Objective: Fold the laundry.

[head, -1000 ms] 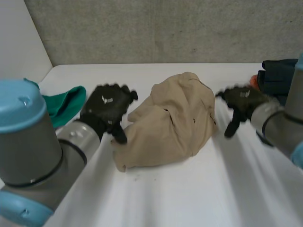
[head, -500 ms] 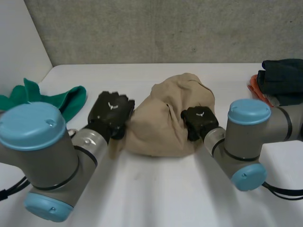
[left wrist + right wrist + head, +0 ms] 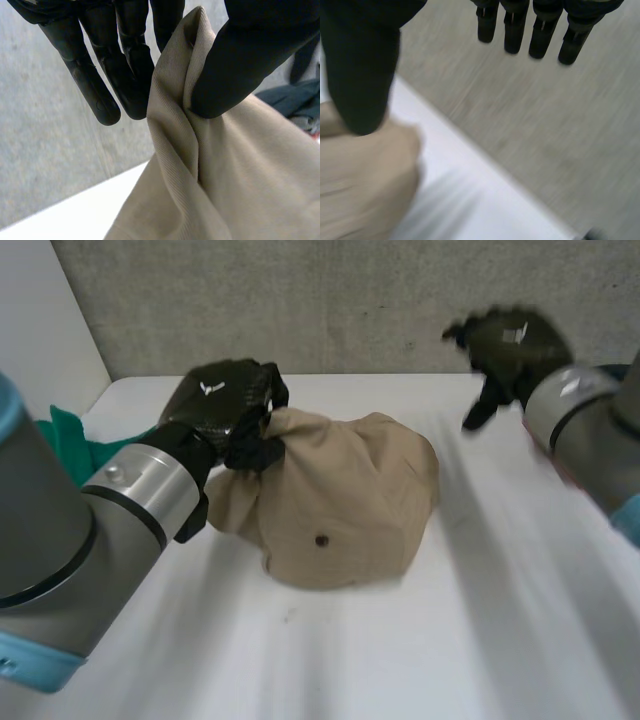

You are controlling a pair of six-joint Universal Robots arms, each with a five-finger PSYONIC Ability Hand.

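Head view: the white table carries the beige garment, bunched in a heap at mid-table and not yet flat. A green cloth lies left of the garment, partly behind the left arm.

The left hand sits at the garment's far-left edge. Its thumb and fingers pinch a fold of the cloth and raise it; half a second ago it was low at the near-left side.

The right hand has left the garment's right side. It now hangs above and right of it, fingers straight and spread, empty.

One dark button shows on the garment's near face.

Judgement: only one hand grips the garment, and it needs spreading before any fold.
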